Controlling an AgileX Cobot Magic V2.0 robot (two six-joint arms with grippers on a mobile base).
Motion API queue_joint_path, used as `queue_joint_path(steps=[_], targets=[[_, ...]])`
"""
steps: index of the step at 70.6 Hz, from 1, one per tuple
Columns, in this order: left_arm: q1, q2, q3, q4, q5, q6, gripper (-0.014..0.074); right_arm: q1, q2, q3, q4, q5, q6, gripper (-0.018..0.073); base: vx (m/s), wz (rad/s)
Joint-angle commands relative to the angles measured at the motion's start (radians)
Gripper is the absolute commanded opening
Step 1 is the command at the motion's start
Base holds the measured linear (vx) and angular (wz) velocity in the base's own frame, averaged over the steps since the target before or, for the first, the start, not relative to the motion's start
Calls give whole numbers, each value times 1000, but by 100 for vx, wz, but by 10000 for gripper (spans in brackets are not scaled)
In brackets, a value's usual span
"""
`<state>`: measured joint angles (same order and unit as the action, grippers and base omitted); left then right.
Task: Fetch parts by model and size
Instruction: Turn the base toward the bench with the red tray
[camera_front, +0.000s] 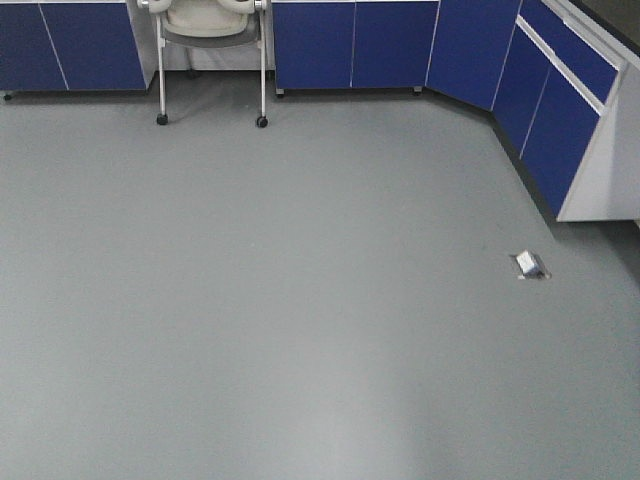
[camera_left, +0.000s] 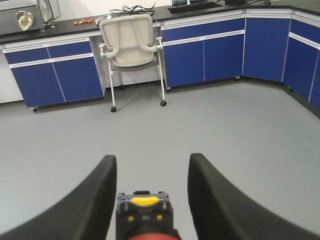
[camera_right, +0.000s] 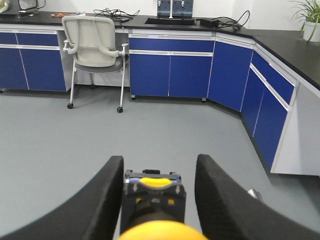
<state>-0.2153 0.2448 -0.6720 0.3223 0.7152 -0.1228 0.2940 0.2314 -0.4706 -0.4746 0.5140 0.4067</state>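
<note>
The left hand (camera_left: 151, 159) clamps the red-capped switch (camera_left: 145, 212) and the right hand (camera_right: 160, 158) the yellow-capped switch (camera_right: 153, 197), both part-closed.

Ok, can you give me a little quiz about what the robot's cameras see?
1. True or false: the chair is tipped over.
2. The switch between the left fingers has which cap? A red, B green, C white.
3. Fill in: the cabinet doors are ___.
Key: 1 false; 2 A; 3 blue.
</note>
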Motion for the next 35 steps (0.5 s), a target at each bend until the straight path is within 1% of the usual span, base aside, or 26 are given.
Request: queue_joint_path(steps=[1, 35], targets=[[-1, 14, -22, 11, -78, -3, -6, -6, 12, -27, -26, -76, -7, -2, 69, 0], [-1, 14, -22, 10, -79, -3, -6, -6, 12, -27, -26, -75, -7, -2, 68, 2]])
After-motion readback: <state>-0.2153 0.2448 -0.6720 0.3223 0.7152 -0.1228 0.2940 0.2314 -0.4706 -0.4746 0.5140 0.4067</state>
